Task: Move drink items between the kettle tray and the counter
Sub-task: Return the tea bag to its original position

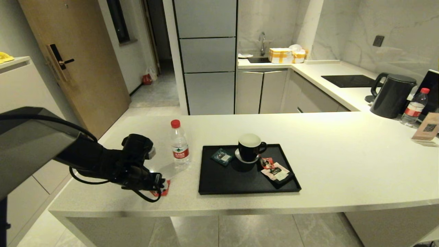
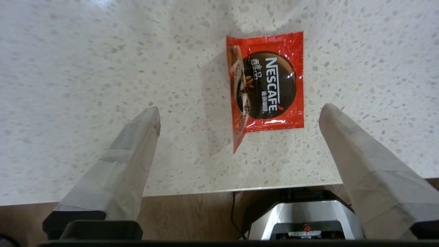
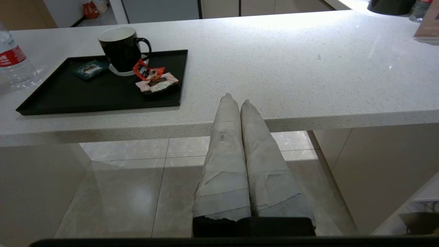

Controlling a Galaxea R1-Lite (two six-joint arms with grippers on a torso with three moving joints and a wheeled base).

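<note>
Since the small square red foil sachet with dark print (image 2: pixel 265 85) lies flat on the pale speckled stone tabletop (image 2: pixel 85 85) with one edge lifted, the left tool (image 2: pixel 240 113), fingers spread wide, should probably come down and pinch that raised edge. The sachet sits just ahead of the gap, nearer one finger, near the tabletop's front edge. The right tool (image 3: pixel 239 103) is held well above the tabletop, fingers pressed together.

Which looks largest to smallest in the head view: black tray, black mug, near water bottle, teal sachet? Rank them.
1. Black tray, by far.
2 and 3. Near water bottle and black mug: too alike to rank, the bottle taller and the mug wider.
4. Teal sachet.
</note>
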